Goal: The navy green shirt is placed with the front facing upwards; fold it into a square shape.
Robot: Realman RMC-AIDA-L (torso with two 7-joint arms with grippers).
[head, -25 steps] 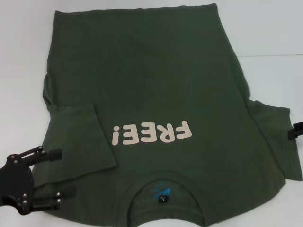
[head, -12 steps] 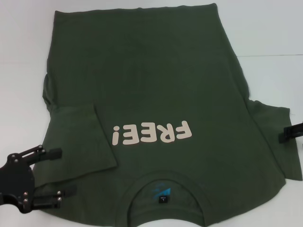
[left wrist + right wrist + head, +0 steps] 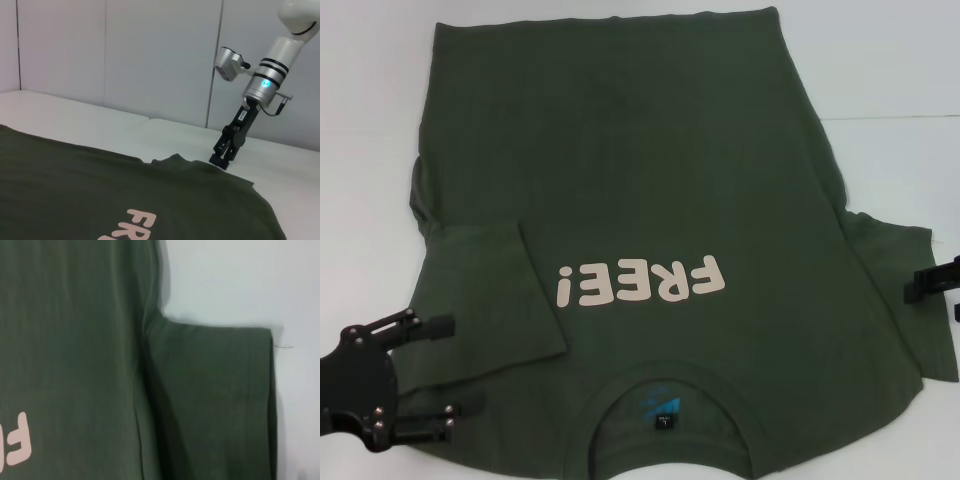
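The navy green shirt (image 3: pixel 640 160) lies flat on the white table, front up, with pale "FREE!" lettering (image 3: pixel 640 283) and the collar toward me. Its left sleeve (image 3: pixel 490 300) is folded in over the body, while the right sleeve (image 3: pixel 900 320) lies spread out. My left gripper (image 3: pixel 442 367) hovers open at the shirt's near-left shoulder edge, holding nothing. My right gripper (image 3: pixel 920 285) comes in from the right edge over the outer part of the right sleeve. In the left wrist view the right gripper (image 3: pixel 220 161) points down just above the sleeve's edge. The right wrist view shows the right sleeve (image 3: pixel 215 400) from above.
White table (image 3: pixel 360 150) surrounds the shirt on the left, right and far sides. A pale wall (image 3: pixel 150 60) stands behind the table in the left wrist view. A small blue-black label (image 3: pixel 663 420) sits inside the neck.
My right gripper has come farther in from the right edge, leftward over the right sleeve. My left gripper has hardly moved. The shirt has not moved.
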